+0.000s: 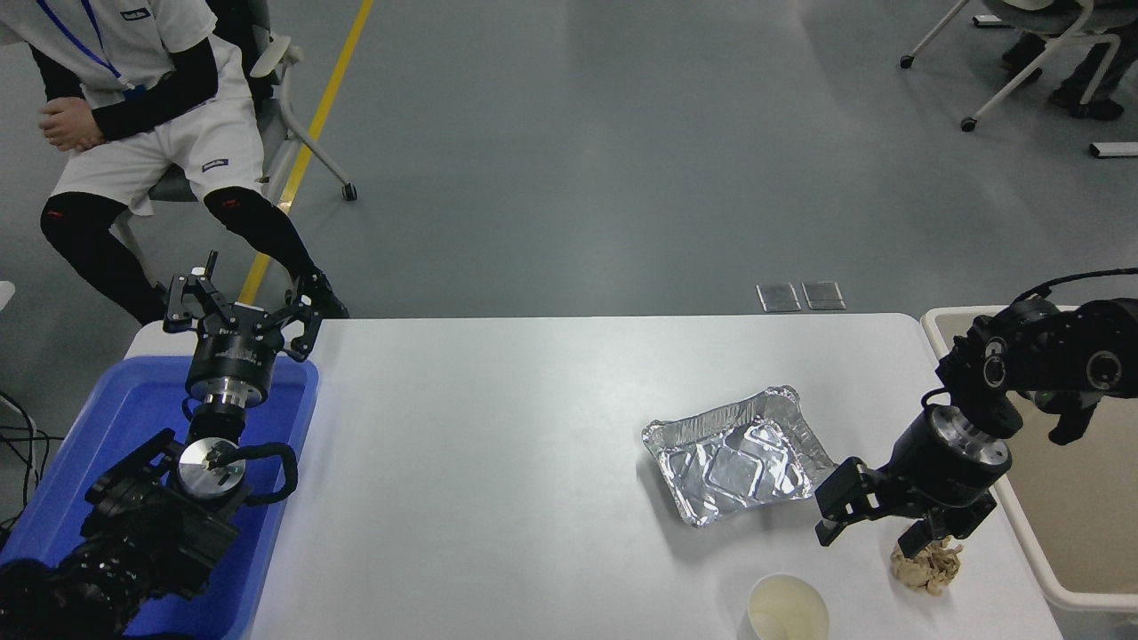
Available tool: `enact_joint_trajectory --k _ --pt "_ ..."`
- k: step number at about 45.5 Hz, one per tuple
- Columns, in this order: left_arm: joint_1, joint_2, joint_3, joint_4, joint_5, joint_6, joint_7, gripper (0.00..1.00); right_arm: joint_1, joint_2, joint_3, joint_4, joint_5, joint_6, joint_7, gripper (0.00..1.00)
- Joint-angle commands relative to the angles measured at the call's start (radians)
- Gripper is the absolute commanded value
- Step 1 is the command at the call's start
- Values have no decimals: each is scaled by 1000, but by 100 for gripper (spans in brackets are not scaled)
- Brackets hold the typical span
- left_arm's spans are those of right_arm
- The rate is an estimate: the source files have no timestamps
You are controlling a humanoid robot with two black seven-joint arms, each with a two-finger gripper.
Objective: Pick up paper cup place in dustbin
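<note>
Sitting near right gripper (876, 524): paper cup (788, 610).

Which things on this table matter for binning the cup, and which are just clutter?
For the job:
small cream-white paper cup, upright at the near edge
large beige plastic dustbin, at the right
right gripper, open, above the table

Lying about:
silver foil tray
crumpled tan paper ball
blue plastic tub

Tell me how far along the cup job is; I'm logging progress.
Nothing is done yet: the paper cup stands on the table's near edge, untouched. The open right gripper hangs above the crumpled paper ball, holding nothing. Gripping, lifting and dropping into the dustbin remain.
</note>
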Motion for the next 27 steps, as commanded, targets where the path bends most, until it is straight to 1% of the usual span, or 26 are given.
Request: enact_joint_trajectory --k 1,9,13,27 --pt "0 -1 0 0 0 0 0 99 -20 23 62 31 -4 0 -100 100" --pt "0 0 0 0 0 0 0 99 -13 17 62 121 -4 0 -137 100" --pt "0 0 0 0 0 0 0 99 -20 20 63 149 -4 0 -143 100" --pt "0 0 0 0 0 0 0 99 -43 17 73 143 -1 0 -143 100"
